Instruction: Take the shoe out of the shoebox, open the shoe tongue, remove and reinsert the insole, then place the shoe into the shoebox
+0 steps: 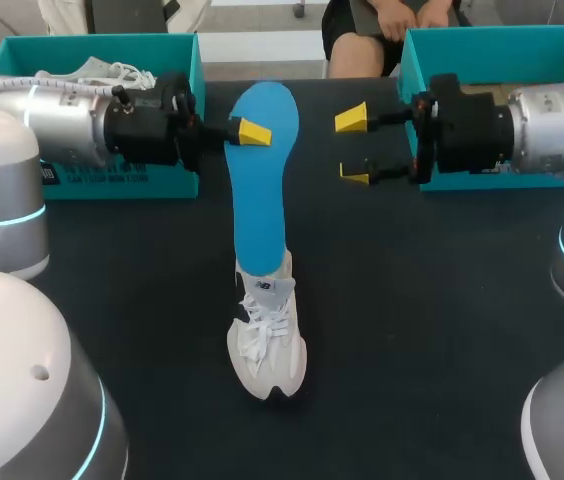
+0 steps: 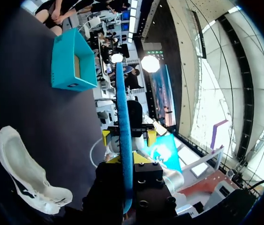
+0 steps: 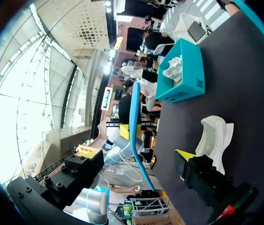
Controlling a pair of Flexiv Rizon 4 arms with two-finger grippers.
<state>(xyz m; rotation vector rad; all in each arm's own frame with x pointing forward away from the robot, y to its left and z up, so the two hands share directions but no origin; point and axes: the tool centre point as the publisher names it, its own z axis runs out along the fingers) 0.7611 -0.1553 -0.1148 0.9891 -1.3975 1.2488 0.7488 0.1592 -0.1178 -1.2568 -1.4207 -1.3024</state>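
The dark, matte tabletop (image 1: 412, 330) fills most of the head view and carries everything. Two teal shoeboxes stand along its far edge: the left shoebox (image 1: 17, 52) holds a second white shoe (image 1: 97, 70) with loose laces, and the right shoebox (image 1: 482, 40) sits behind the right arm (image 1: 552, 120). The left arm (image 1: 62, 125) reaches in front of the left shoebox.

The blue insole (image 1: 262, 200) is raised above the middle of the tabletop. Its far end is clamped between the left fingers (image 1: 252, 131), and its near end hangs in the air well above the shoe. In the left wrist view the insole (image 2: 124, 140) shows edge-on, running straight out from between those fingers.

The white shoe (image 1: 267, 345) stands on the tabletop near the middle, toe toward the camera, outside both boxes.

The right fingers (image 1: 352, 118) are spread apart and hold nothing, just beside the insole's far end.
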